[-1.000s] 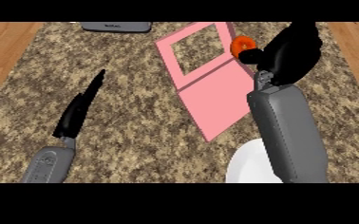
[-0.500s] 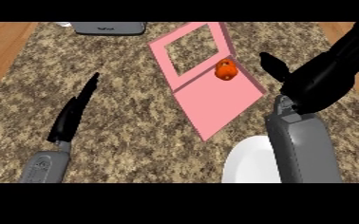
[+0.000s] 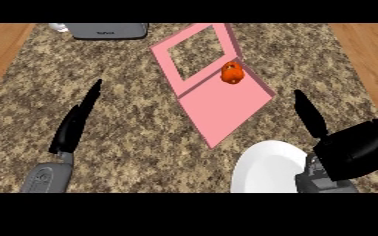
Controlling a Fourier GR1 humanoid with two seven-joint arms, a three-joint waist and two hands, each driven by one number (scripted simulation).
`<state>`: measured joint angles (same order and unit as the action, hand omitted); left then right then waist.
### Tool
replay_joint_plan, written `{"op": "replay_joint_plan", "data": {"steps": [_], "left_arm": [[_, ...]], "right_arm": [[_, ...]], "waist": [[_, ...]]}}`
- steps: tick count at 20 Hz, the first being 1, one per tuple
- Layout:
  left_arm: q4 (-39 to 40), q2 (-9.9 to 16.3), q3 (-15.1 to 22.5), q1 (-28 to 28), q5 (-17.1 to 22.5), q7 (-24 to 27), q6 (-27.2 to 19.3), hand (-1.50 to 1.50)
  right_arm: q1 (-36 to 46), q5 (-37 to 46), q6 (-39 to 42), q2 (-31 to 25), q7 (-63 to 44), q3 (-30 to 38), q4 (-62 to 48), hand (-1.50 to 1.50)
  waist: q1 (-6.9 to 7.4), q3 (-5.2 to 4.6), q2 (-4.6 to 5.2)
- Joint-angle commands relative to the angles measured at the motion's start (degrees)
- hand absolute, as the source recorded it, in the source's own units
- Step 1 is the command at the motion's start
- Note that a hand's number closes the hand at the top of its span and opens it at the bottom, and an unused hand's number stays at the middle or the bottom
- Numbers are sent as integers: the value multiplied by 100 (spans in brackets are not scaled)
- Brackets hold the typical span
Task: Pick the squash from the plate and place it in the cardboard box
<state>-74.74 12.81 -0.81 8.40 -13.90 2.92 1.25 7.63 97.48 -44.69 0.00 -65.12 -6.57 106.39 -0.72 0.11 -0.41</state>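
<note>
A: Where's your squash [image 3: 232, 73] sitting?

B: Up and to the left of your right hand [image 3: 353, 150], well apart from it. It's a small, rounded orange lump lying on the box [image 3: 221, 105], at the right edge where the framed part meets the flat flap.

A: And what does the box look like?

B: Pink, smooth and matte, opened flat on the speckled granite counter [image 3: 133, 115]. You see one panel as a rectangular frame with the stone showing through it, and one plain slab angled down towards your right hand.

A: What is your right hand doing?

B: It holds nothing. It's a glossy black shape at the lower right, with one pointed digit sticking up and away from the palm. The plate [image 3: 267, 167], white, round and smooth, lies just to its left, partly hidden by the grey forearm.

A: And your left hand [image 3: 74, 125]?

B: Released too, fingers straight and narrow, pointing up the counter at the lower left, far from the box. Beyond it, at the top edge, there's a grey rounded appliance [image 3: 109, 30].
</note>
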Motion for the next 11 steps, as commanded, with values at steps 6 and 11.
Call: {"op": "replay_joint_plan", "data": {"steps": [6,11], "left_arm": [[-197,-4,40,-194,-59,-13,-29,0],[-212,70,-89,-332,15,114,-9,0]], "right_arm": [[-2123,539,-1587,0,-1319,-898,1045,-150],[-3023,789,-1954,0,-1392,-1368,1179,-150]], "waist": [[-82,-2,-7],[-92,-6,-1]]}}
